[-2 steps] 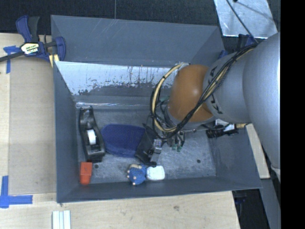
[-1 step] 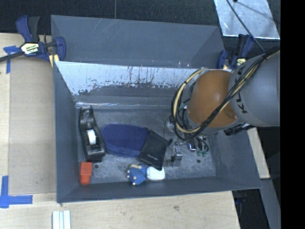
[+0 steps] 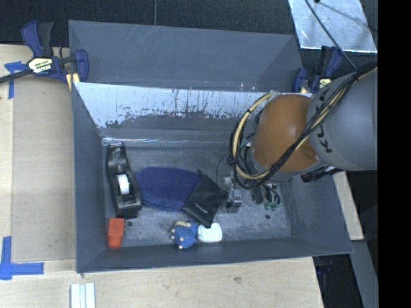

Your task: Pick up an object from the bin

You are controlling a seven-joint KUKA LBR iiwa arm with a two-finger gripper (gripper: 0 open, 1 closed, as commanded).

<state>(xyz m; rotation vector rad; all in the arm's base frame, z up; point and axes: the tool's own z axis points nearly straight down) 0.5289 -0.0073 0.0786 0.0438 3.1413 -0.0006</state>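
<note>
Claw of the arm is low inside the grey bin, over the right half of its floor, under the round orange cover of the wrist and the yellow and black cables which run around it. Whether the claw is spread or pressed together I cannot tell, because it is small and dark against the floor. Just at its left lies a black flat thing, like a folded pouch, tilted with one corner toward the claw; if they touch, I cannot say. The black flat thing rests partly on a blue oval cushion in the middle of the floor. Near the left wall is a black tape dispenser with a white roll, and in front of it a small orange block. Near the front wall, just below the black flat thing, lies a blue and white toy.
</note>
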